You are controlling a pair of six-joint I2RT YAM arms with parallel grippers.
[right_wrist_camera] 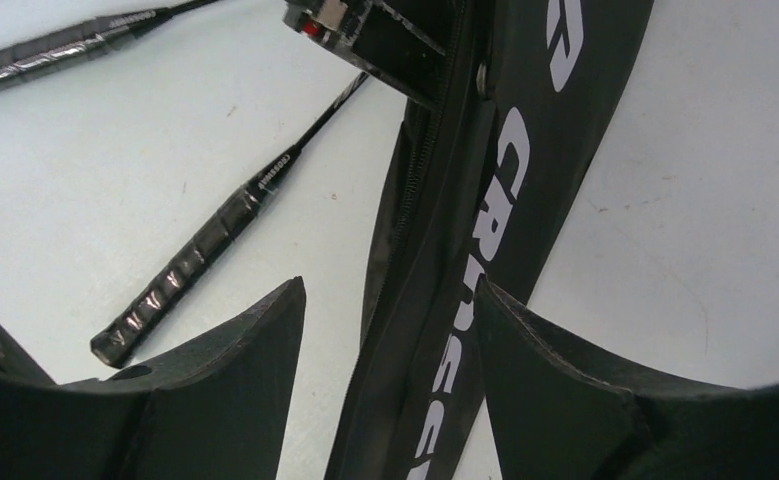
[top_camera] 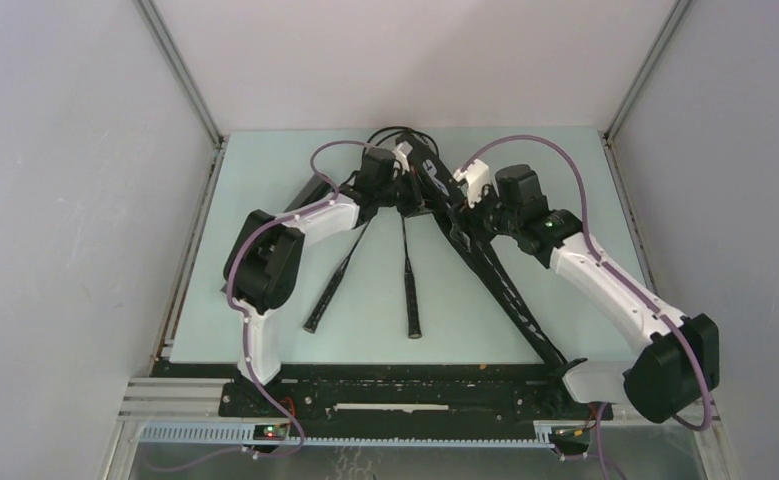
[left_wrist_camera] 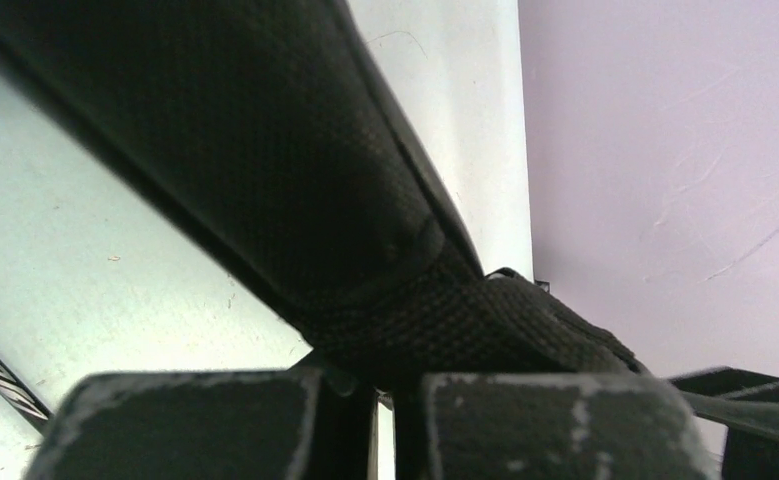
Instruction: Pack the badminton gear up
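Note:
The black bag with white "CROSSWAY" lettering stands on edge, running from the back centre to the front right. My left gripper is shut on the bag's woven strap at its far end; its pads nearly meet. My right gripper is open, and its fingers straddle the bag's lettered edge. Two thin black rackets lie on the table left of the bag, handles toward me. A long black shape, perhaps the tube, is mostly hidden behind my left arm. No shuttlecocks show.
The pale green table is walled by grey panels on the left, back and right, with metal frame posts at the corners. A black rail runs along the front edge between the arm bases. Both racket handles lie toward the front edge.

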